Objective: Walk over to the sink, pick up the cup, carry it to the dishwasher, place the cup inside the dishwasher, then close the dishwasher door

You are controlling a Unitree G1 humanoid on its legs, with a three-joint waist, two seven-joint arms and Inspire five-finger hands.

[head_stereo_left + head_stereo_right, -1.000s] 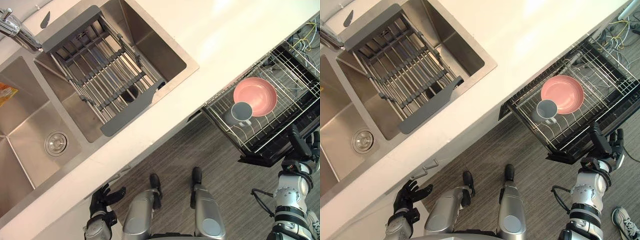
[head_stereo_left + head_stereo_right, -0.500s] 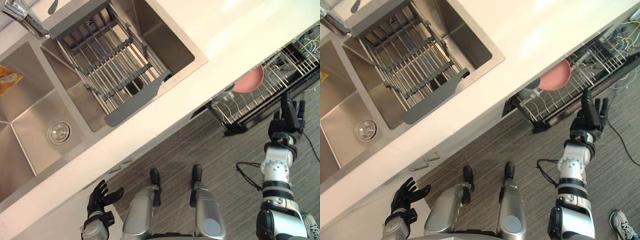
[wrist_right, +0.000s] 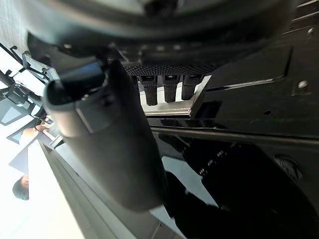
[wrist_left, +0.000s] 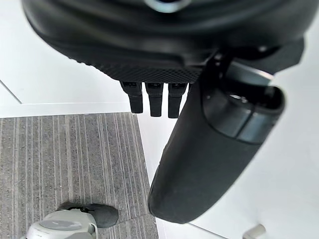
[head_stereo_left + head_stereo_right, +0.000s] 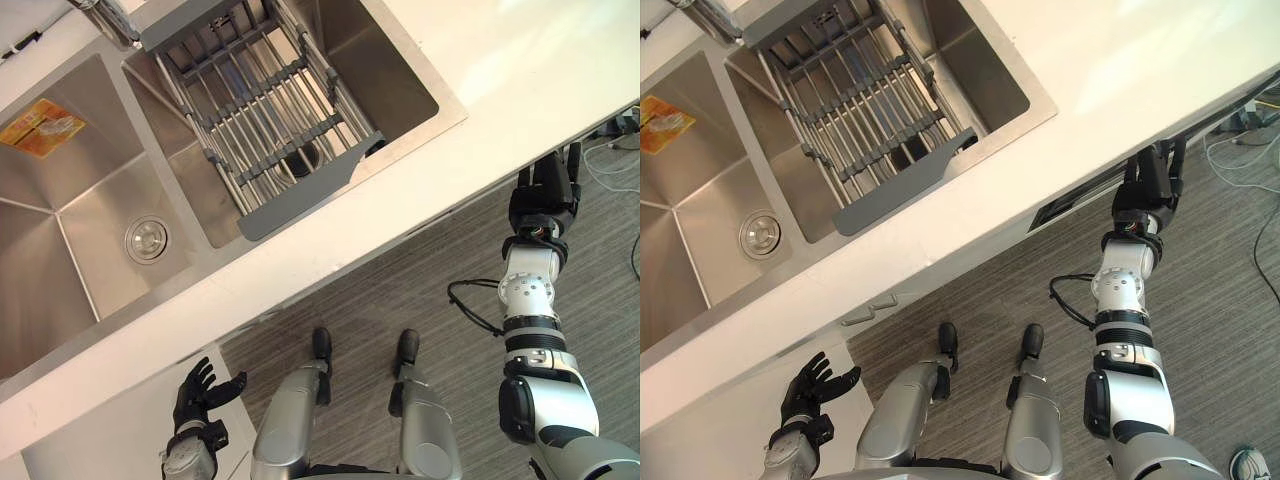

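My right hand [image 5: 545,195] is raised to the dark dishwasher front [image 5: 1080,200] just under the white counter's edge [image 5: 480,150]. Its fingers [image 3: 172,84] are straight and lie against the dark panel [image 3: 249,64], holding nothing. My left hand [image 5: 200,390] hangs low beside the white cabinet front [image 4: 60,64], its fingers relaxed and apart, with nothing in it. The steel double sink [image 5: 90,220] lies at the upper left, and a grey drying rack [image 5: 270,120] spans its right basin.
A tap [image 5: 110,15] stands behind the sink, and an orange packet [image 5: 40,125] lies in the left basin. A cabinet handle [image 5: 870,310] sticks out below the counter. Loose cables [image 5: 615,150] lie on the grey floor at the far right, and a shoe [image 5: 1255,465] shows at the corner.
The dishwasher rack with the pink bowl and grey cup has slid in under the counter, out of sight. My right hand followed it up to the front. The camera has shifted.
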